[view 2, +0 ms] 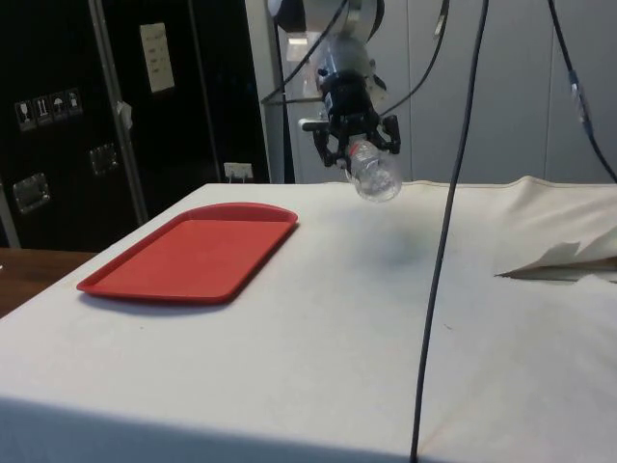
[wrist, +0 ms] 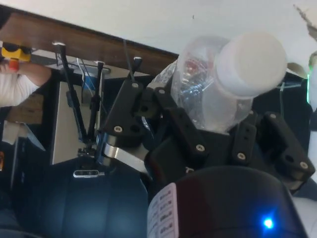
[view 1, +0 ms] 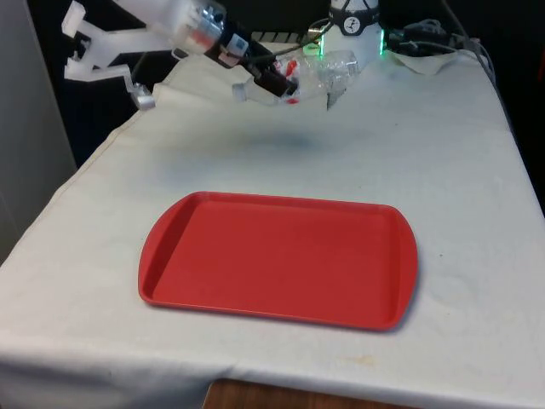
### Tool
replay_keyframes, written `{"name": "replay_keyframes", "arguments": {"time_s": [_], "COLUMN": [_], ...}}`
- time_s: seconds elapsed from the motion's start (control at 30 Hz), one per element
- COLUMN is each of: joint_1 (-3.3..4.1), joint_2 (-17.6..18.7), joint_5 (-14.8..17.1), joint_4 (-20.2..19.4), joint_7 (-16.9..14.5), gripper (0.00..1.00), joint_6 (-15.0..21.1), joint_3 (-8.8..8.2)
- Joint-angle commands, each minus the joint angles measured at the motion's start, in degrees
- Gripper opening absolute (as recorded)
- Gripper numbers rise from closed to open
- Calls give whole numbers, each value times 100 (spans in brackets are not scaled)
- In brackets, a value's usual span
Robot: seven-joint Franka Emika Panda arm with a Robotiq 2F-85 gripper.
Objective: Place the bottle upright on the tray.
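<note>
A clear plastic bottle [view 1: 330, 72] with a white cap [wrist: 250, 64] hangs in the air above the far part of the table, lying roughly sideways. My gripper [view 1: 285, 83] is shut on the bottle's body; in the side view the gripper [view 2: 353, 145] holds the bottle [view 2: 372, 176] a good way above the cloth. In the wrist view the black fingers [wrist: 132, 105] clamp the bottle [wrist: 198, 89] on both sides. The red tray [view 1: 170, 256] lies flat and bare on the near half of the table, well short of the bottle. In the side view the tray [view 2: 193, 253] sits left of the gripper.
A crumpled white sheet [view 1: 426, 56] lies at the far end on the front view's right, and a fold of cloth [view 2: 567, 260] shows in the side view. Black cables [view 2: 451, 193] hang down beside the gripper. A person's white sleeve [wrist: 20, 85] shows beyond the table.
</note>
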Motion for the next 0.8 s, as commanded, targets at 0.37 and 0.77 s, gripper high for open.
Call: {"name": "replay_keyframes", "arguments": {"time_s": [0.37, 0.77], "joint_1": [80, 103], "joint_2": [-613, -945], "joint_5": [-304, -458], "joint_4": [11, 109], "joint_7": [493, 831], "gripper": [34, 34], "joint_6": [-201, -407], "joint_3": [-29, -17]}}
